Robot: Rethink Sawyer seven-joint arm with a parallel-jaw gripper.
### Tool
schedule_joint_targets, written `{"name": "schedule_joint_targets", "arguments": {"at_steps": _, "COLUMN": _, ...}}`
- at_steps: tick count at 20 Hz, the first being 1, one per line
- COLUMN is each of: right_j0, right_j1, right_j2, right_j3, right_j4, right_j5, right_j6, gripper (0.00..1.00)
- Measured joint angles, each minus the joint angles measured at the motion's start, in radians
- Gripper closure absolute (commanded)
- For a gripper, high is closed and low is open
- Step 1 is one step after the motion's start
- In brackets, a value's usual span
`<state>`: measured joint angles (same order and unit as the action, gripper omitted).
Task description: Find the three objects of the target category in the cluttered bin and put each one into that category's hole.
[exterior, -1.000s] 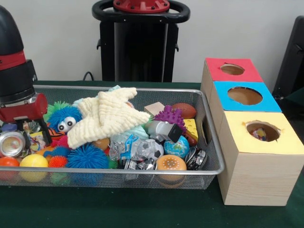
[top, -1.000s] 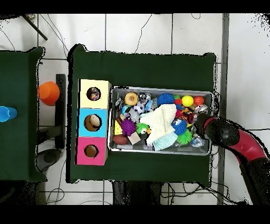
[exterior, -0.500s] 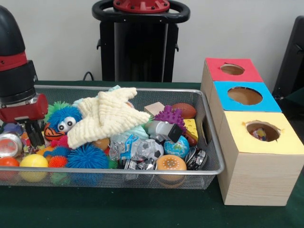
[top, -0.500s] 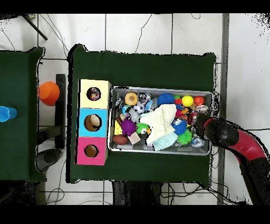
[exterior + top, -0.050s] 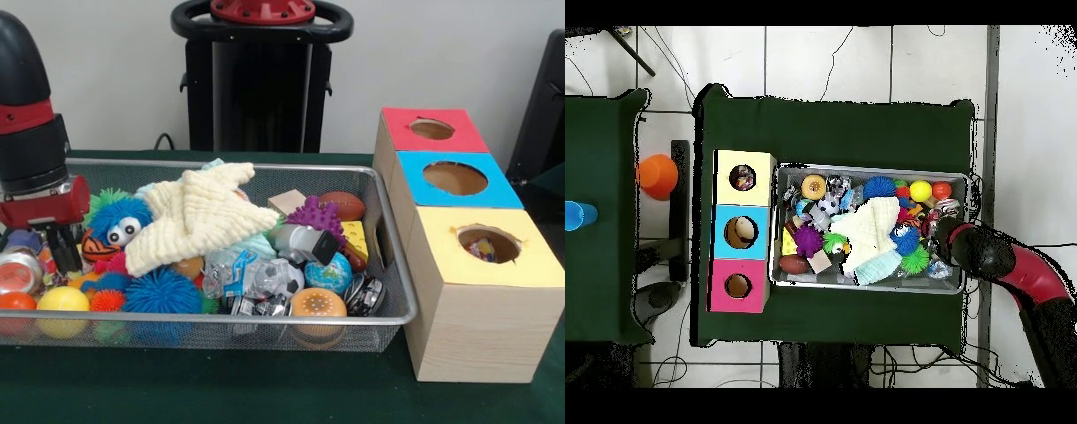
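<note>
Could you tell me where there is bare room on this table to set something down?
The green cloth lies bare in front of the wire bin, and in the overhead view a wide bare strip runs along the bin's other long side. The bin is packed full, with the gripper down among the toys at one end. The boxes crowd the opposite end.

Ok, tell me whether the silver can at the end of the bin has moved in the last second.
Yes. In the front view the silver can has slid toward the bin's end wall, away from the yellow ball.
</note>
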<state>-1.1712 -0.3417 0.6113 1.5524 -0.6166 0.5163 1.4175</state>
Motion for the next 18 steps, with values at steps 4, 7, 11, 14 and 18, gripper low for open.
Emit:
{"name": "schedule_joint_targets", "arguments": {"at_steps": 4, "right_j0": 0.017, "right_j1": -0.013, "right_j2": -0.001, "right_j3": 0.000, "right_j4": -0.011, "right_j5": 0.000, "right_j6": 0.000, "gripper": 1.00}}
{"name": "schedule_joint_targets", "arguments": {"at_steps": 7, "right_j0": 0.041, "right_j1": -0.031, "right_j2": -0.004, "right_j3": 0.000, "right_j4": -0.011, "right_j5": 0.002, "right_j6": 0.000, "gripper": 1.00}}
{"name": "schedule_joint_targets", "arguments": {"at_steps": 11, "right_j0": 0.076, "right_j1": -0.052, "right_j2": -0.006, "right_j3": -0.002, "right_j4": -0.010, "right_j5": 0.021, "right_j6": 0.000, "gripper": 1.00}}
{"name": "schedule_joint_targets", "arguments": {"at_steps": 14, "right_j0": 0.105, "right_j1": -0.068, "right_j2": -0.006, "right_j3": -0.005, "right_j4": -0.009, "right_j5": 0.051, "right_j6": 0.000, "gripper": 1.00}}
{"name": "schedule_joint_targets", "arguments": {"at_steps": 18, "right_j0": 0.122, "right_j1": -0.081, "right_j2": -0.006, "right_j3": -0.008, "right_j4": -0.008, "right_j5": 0.080, "right_j6": 0.000, "gripper": 1.00}}
